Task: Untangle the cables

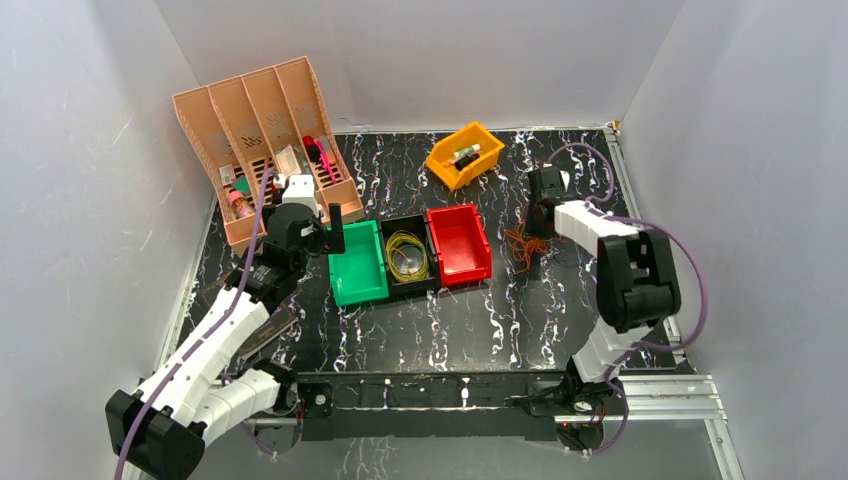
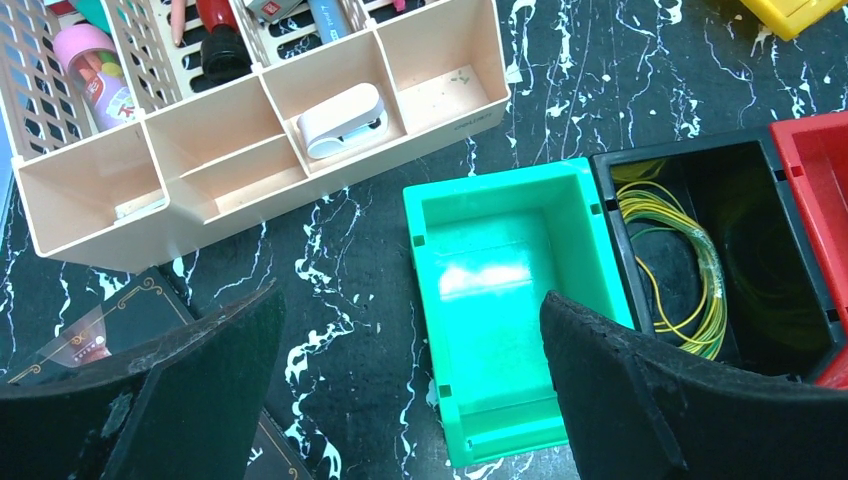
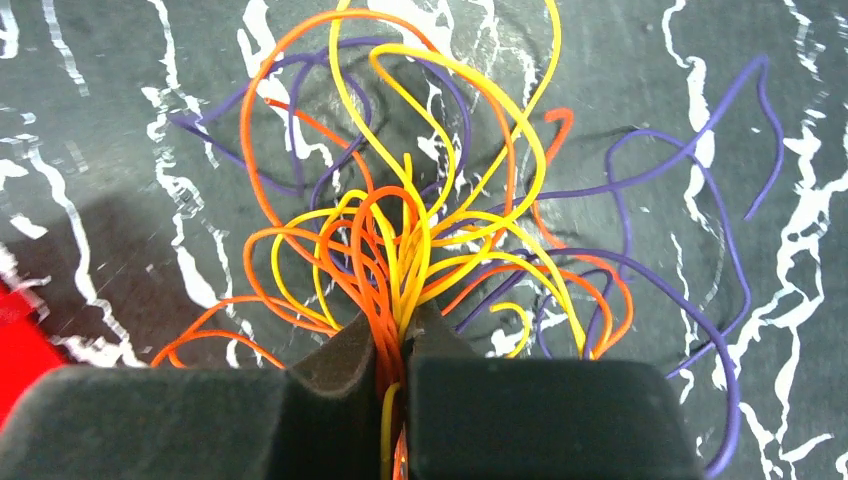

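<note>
Got the right claw (image 3: 397,345) pinched shut on a fat bunch of orange + yellow strands, at the 6 o'clock edge of the cables (image 3: 400,230) in the wrist view. Sitting loose on the table (image 1: 450,330), roughly 3 o'clock from the red bin (image 1: 460,245), near but not inside. Got the left claw (image 2: 410,330) spread wide, gripping nothing, hanging above the green bin (image 2: 480,280). Can spot one yellow-green coil (image 2: 705,270) down in the black bin (image 2: 690,150), at 3 o'clock of the green one.

Biggest worry imo: grabbed way more than one loop, so prob gonna haul the whole knot up on a lift instead of freeing a single strand. Also seeing purple strands (image 3: 620,185) threaded thru the same clump, so expect drag + tighter knots if yanked fast or straight up. Could lose the thin wires out of the pinch too; can't tell how deep the bite goes tbh. Swinging toward 9 o'clock risks snagging trailing loops on the red bin's rim or shoving the bins. No second hold on the pile either w/ the left claw well apart, so nothing to pull against.
</note>
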